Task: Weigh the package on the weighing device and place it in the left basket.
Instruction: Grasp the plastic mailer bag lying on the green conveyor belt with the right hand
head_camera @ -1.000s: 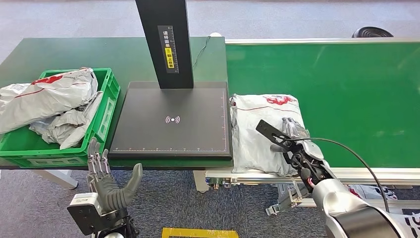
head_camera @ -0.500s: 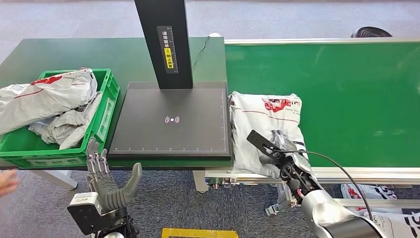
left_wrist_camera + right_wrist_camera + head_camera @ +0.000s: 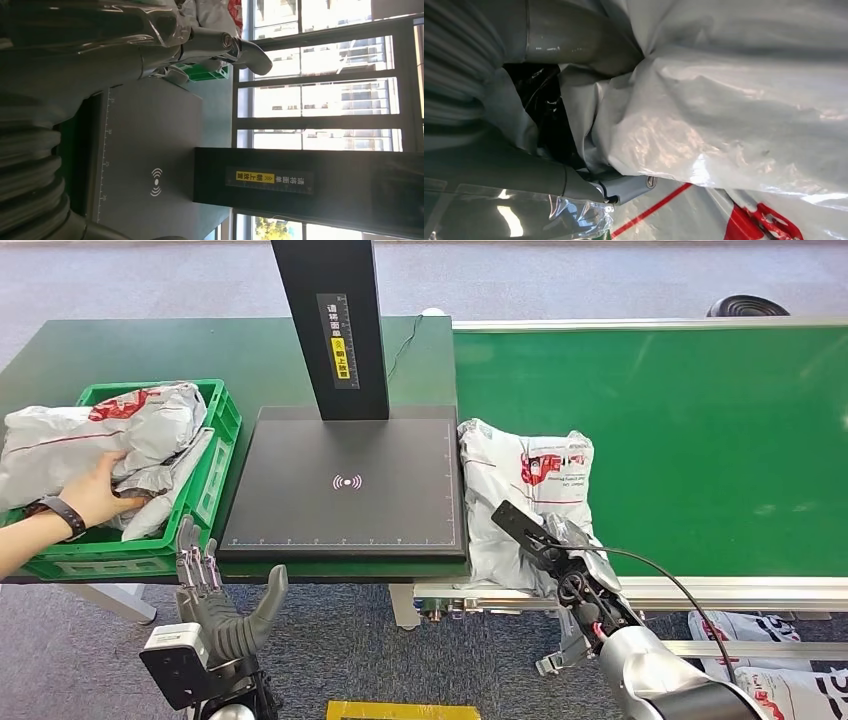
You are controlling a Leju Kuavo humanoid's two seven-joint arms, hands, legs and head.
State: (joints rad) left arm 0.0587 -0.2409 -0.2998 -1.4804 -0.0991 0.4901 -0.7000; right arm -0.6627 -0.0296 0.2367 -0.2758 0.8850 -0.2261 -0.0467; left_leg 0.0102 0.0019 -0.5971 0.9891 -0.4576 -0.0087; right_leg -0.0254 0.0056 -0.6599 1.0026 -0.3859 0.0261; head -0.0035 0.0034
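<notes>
Lower right of frame, right hand (image 3: pixel 568 558) grips crumpled grey plastic package (image 3: pixel 525 490) beside flat black scale (image 3: pixel 345 485); weighing and basket placement remain.

Silver right arm (image 3: pixel 660 680) trails a black cable; dark-fingered, grey-thumbed left hand (image 3: pixel 215 605), seemingly plastic-wrapped.

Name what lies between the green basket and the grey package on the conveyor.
In the head view, the black weighing device with its upright post sits between the green basket and the package; its platform is bare.
</notes>
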